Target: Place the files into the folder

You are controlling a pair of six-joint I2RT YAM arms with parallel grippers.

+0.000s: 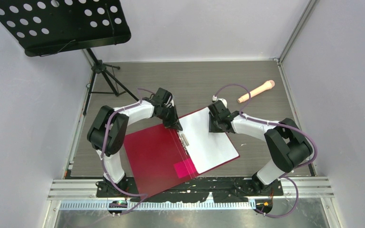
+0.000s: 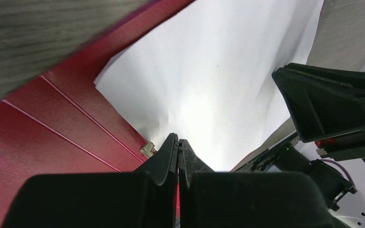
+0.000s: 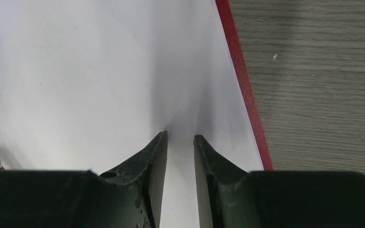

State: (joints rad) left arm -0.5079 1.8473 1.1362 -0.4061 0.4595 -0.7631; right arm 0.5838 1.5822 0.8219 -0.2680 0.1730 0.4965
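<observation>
Red is the colour of the folder (image 1: 154, 152), and it lies wide open and flat on the grey wooden table (image 1: 195, 80), close to the two arms. Its left half is bare and shiny, with a small pink patch (image 1: 185, 167) near the front edge. A metal clip (image 1: 184, 141) runs down the middle fold.

White paper, the files (image 1: 209, 140), lies on the right half of the folder. The sheets sit flat, with one long side next to the clip. A thin red strip of the folder shows along the right side of the paper.

The left gripper (image 1: 176, 124) is at the far end of the middle fold, just beside the corner of the paper. Its two fingers are pressed tight together, and nothing shows between them.

The right gripper (image 1: 217, 124) is over the right part of the paper. Its fingers (image 3: 154, 156) stand a little apart, and only flat white paper shows in the gap. The tips come right down to the sheet.

A peach-coloured microphone (image 1: 256, 91) lies on the table behind the right arm, well apart from the folder. A black music stand (image 1: 62, 23) stands at the far left corner.
</observation>
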